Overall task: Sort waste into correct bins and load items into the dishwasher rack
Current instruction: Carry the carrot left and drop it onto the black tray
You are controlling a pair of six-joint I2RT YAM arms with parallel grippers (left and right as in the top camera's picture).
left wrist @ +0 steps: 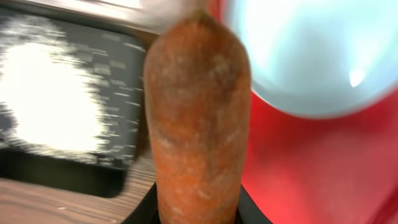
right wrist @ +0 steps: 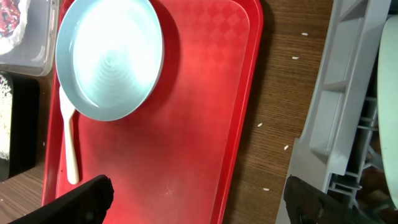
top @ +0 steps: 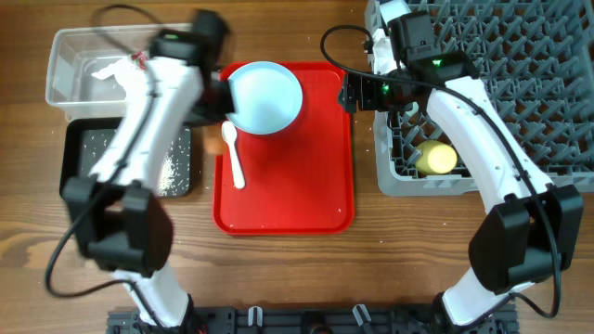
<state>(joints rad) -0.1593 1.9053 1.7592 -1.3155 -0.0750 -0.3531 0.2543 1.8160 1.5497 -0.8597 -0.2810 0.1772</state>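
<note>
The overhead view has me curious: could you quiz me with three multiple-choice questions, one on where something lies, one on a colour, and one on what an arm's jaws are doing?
1. Where does the white spoon lie?
A. on bare wood
B. on the red tray, beside the pale-blue plate
C. inside a bowl

2. What colour is the cup in the grey rack?
A. green
B. black
C. yellow

3. How do the left jaws stand?
A. shut on the carrot
B. wide open and empty
C. shut on a napkin

Answers:
1 B: from overhead, the spoon rests on the tray just below the plate's left edge.
2 C: the cup shows yellow among the rack's grey pegs.
3 A: the left wrist view shows the carrot rising from between the jaws.
</note>
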